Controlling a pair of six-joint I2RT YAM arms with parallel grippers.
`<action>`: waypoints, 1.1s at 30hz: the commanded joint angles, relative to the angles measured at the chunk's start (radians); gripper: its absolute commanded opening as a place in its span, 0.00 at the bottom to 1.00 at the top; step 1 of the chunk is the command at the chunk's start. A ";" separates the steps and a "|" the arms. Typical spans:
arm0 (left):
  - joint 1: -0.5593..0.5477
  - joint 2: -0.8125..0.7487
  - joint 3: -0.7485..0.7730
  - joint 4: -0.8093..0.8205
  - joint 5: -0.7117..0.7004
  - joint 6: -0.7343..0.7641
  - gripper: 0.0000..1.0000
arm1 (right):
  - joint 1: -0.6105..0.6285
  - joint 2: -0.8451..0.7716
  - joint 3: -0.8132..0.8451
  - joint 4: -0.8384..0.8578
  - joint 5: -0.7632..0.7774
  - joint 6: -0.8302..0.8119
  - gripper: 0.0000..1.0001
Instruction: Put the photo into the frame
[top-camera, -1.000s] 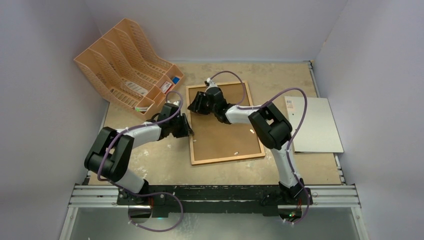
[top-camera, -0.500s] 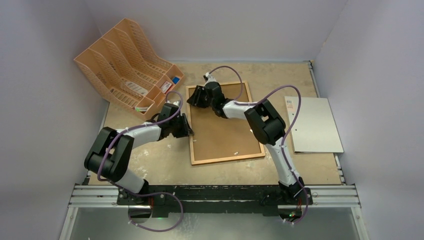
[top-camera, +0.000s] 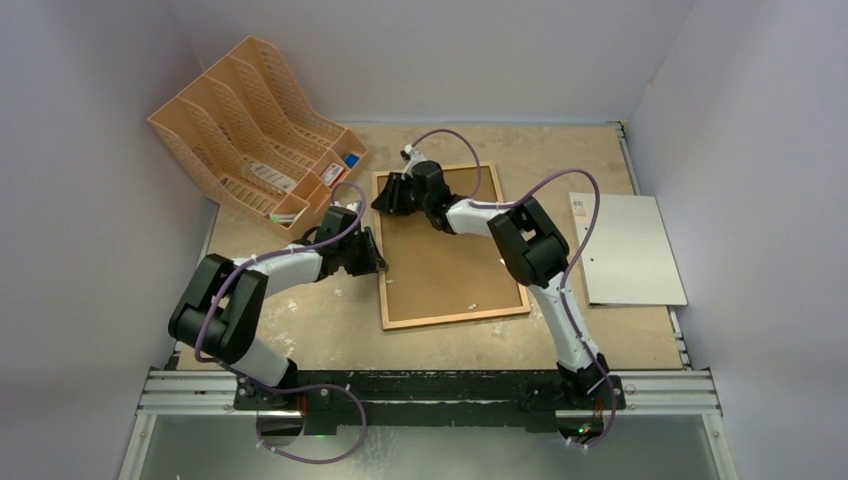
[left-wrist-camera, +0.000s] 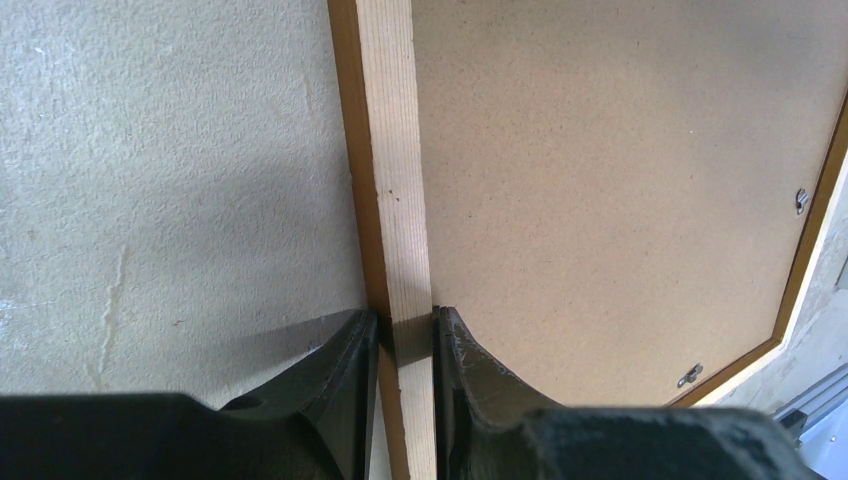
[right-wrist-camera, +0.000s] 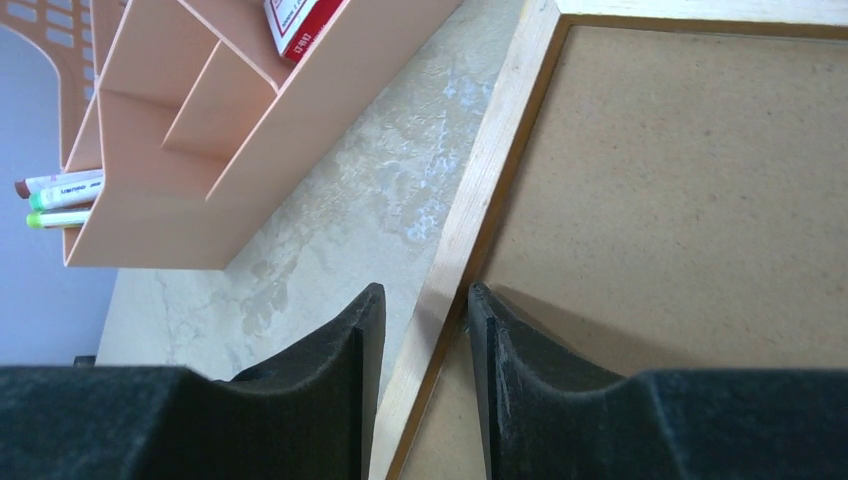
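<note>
The frame (top-camera: 455, 318) lies back-up on the table, a brown fibreboard backing panel (top-camera: 445, 255) filling it. My left gripper (top-camera: 378, 262) is shut on the frame's left rail (left-wrist-camera: 390, 150), one finger outside it, the other on the panel side (left-wrist-camera: 405, 318). My right gripper (top-camera: 383, 200) stands open astride the same rail (right-wrist-camera: 490, 160) near the far left corner. Its inner finger touches the rail's inside edge, and a gap shows at the outer finger (right-wrist-camera: 425, 295). The photo is not in view.
An orange-tan file rack (top-camera: 250, 130) stands at the back left, close to the right gripper, holding markers (right-wrist-camera: 60, 190) and a red-and-white box (right-wrist-camera: 300, 20). A stiff grey-white sheet (top-camera: 635, 250) lies at the right. Small metal clips (left-wrist-camera: 802, 200) sit on the panel by the frame's near and right rails.
My right gripper has slid a little closer to the frame's far left corner, and its jaws have narrowed slightly. The left arm and the frame have not moved.
</note>
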 joint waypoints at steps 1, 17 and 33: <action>-0.008 0.037 -0.004 -0.063 0.025 0.018 0.03 | 0.012 0.064 0.003 -0.110 -0.089 -0.056 0.40; -0.008 0.036 0.003 -0.080 0.017 0.024 0.03 | -0.018 -0.019 -0.004 -0.117 0.006 -0.070 0.41; -0.008 0.035 0.006 -0.096 0.007 0.023 0.04 | -0.049 0.067 0.027 -0.132 -0.131 -0.147 0.42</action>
